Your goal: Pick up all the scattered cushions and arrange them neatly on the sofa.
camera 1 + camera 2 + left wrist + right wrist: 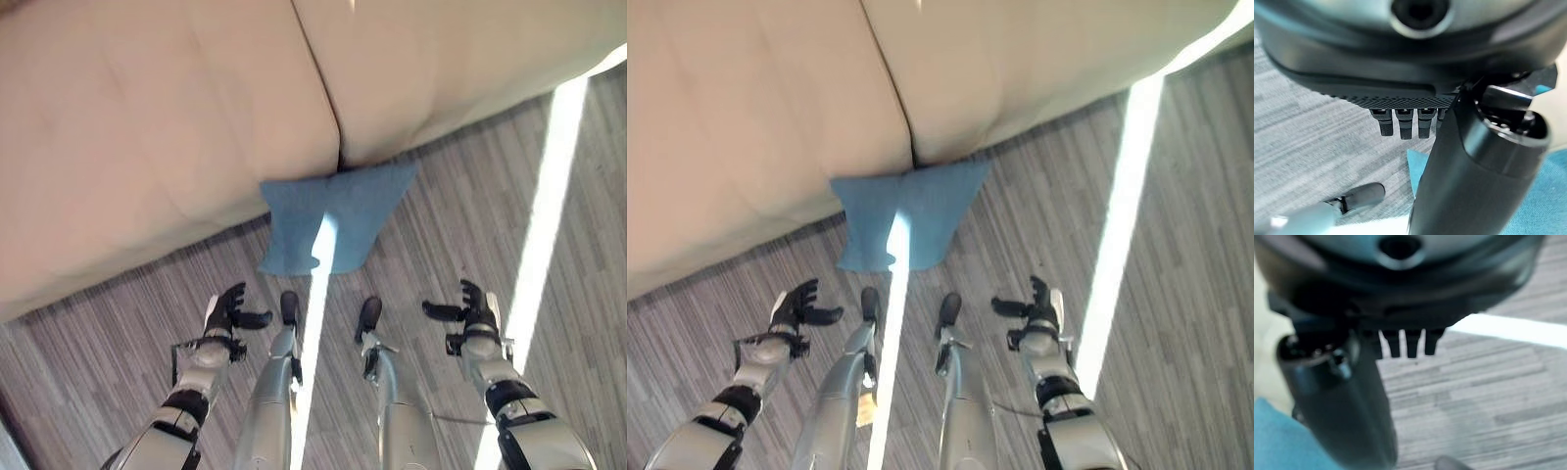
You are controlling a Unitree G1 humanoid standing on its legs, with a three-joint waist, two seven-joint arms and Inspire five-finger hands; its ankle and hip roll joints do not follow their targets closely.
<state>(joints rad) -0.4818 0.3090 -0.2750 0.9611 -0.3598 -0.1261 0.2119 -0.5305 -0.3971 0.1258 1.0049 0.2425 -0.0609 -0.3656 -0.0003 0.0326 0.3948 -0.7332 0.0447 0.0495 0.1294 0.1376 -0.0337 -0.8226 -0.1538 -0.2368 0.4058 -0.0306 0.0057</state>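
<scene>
Leaning blue fabric cushion (333, 217) against beige leather sofa (167, 117), on grey striped carpet (98, 362); left hand (227, 315), right hand (472, 315) both spread, empty.

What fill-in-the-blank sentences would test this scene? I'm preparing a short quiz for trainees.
1. The cushion on the floor is ____ in colour.
2. The cushion leans against the front of the beige ____.
3. The left hand and the right hand both hold ____.
4. A bright strip of ____ crosses the striped grey floor and the cushion.

Missing words: blue; sofa; nothing; sunlight
</scene>
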